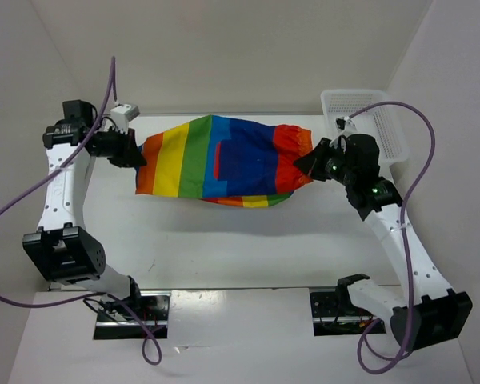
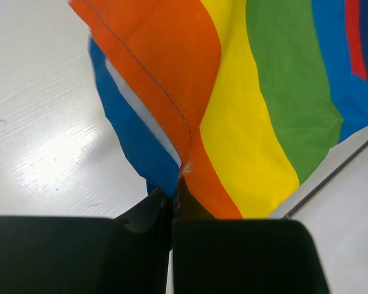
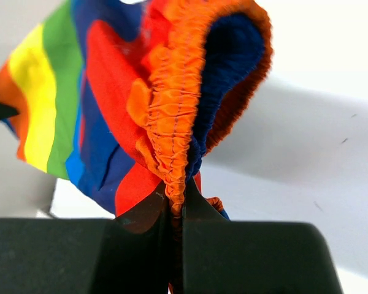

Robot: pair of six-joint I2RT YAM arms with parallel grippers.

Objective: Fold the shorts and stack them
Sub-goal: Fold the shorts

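Observation:
The rainbow-striped shorts (image 1: 220, 160) hang stretched between my two grippers above the white table, orange leg hem at the left, gathered orange waistband at the right. My left gripper (image 1: 134, 154) is shut on the orange hem (image 2: 190, 165); its fingers (image 2: 141, 214) pinch the fabric edge. My right gripper (image 1: 306, 164) is shut on the elastic waistband (image 3: 175, 122), which bunches between its fingers (image 3: 147, 211). The lower fold of the shorts sags toward the table in the middle.
A white mesh plastic basket (image 1: 368, 124) stands at the back right, just behind my right arm. White walls close in the table at the back and both sides. The arm bases sit at the near edge.

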